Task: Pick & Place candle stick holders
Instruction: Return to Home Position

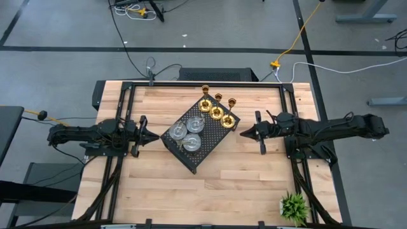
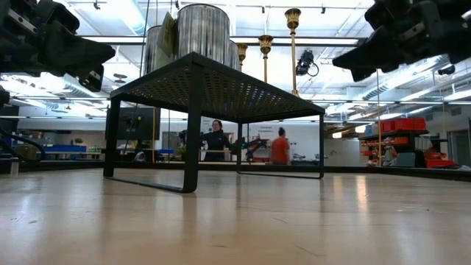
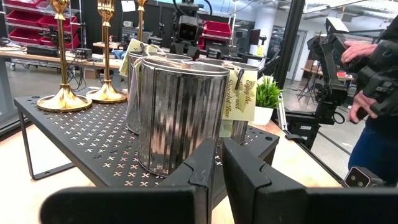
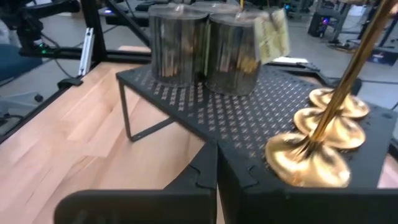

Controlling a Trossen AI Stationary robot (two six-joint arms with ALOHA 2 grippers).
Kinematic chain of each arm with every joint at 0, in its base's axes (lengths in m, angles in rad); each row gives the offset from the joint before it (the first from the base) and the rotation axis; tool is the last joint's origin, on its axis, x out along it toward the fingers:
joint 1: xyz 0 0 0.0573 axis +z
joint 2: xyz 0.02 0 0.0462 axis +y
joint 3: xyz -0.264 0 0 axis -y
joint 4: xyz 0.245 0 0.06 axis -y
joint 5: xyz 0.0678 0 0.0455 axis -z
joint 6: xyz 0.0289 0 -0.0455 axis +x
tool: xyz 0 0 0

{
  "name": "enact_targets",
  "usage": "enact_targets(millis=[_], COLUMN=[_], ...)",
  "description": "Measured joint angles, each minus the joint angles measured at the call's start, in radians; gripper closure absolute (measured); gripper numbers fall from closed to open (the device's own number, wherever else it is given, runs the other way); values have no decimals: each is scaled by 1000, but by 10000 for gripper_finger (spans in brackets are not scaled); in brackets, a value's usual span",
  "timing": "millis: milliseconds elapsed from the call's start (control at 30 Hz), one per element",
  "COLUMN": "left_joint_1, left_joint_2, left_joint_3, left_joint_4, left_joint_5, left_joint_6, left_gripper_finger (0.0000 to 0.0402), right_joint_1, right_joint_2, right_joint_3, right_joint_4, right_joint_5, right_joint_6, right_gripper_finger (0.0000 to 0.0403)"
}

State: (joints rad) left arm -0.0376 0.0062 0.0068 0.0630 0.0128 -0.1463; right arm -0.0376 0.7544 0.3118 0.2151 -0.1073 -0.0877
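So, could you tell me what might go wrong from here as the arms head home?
The three gold holders have tall thin stems and stand in a row by the shelf edge nearest the right gripper, which is shut and empty; a stray swing could topple them. The left gripper, also shut and empty, points at the shelf side by the silver holders; a nudge might shift the shelf.

A black perforated shelf (image 2: 221, 85) stands on the wooden table (image 2: 235, 221), with silver holders (image 2: 202, 29) atop it at eleven o'clock and gold holders (image 2: 293, 16) at one. The left gripper (image 2: 109, 53) hangs at ten o'clock, the right gripper (image 2: 338, 62) at two.
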Motion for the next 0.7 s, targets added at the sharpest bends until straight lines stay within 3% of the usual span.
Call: enact_targets(millis=[700], left_joint_1=[0], left_joint_2=[0], left_joint_3=[0], left_joint_4=[0], left_joint_5=[0], left_joint_6=[0], left_gripper_finger=[362], right_joint_1=[0], right_joint_2=[-83], right_joint_3=[-164], right_joint_4=[40], right_joint_5=[-15], right_joint_6=[0], right_gripper_finger=[398])
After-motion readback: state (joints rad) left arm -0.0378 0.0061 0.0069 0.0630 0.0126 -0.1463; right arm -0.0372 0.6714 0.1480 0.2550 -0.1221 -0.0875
